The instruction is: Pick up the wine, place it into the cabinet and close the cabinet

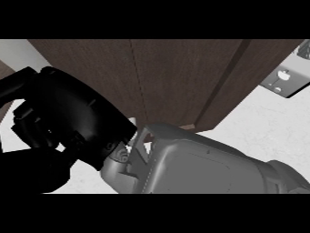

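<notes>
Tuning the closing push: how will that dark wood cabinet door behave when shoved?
The cabinet door looks like a flat, rigid panel, so it would likely swing as one piece rather than flex. Its matte wood grain suggests the robot hand probably won't slide much on it. No handle shows, so a flat push seems likelier than a pull.

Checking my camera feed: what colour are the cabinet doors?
Dark brown wood grain, cabinet doors, seen in the head view.
</notes>
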